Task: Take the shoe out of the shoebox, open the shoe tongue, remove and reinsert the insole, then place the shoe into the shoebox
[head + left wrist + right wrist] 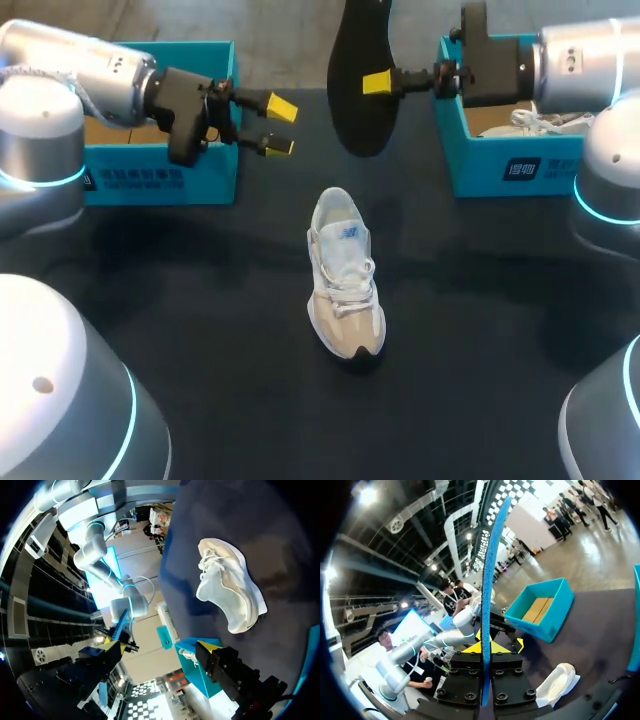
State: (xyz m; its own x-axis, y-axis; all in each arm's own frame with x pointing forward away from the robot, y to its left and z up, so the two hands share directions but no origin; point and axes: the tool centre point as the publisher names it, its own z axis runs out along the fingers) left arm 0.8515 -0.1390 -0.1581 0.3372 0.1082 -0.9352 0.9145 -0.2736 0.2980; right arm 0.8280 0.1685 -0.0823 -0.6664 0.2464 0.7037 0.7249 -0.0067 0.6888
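A white lace-up sneaker [343,275] stands at the middle of the dark table [200,300]. Behind it sit a teal cardboard shoebox [160,180] at left and a second teal shoebox [500,165] at right. A black foam insole [358,90] hangs between them.

- The table [200,310] has a dark, black top.
- A white and beige shoe [343,275] stands on its sole near the middle of the surface, with its toe towards the near edge and its heel towards the far edge.
- An open teal shoebox [215,170] sits at the far left corner.
- A second teal shoebox [470,165] sits at the far right corner, well apart from the shoe.
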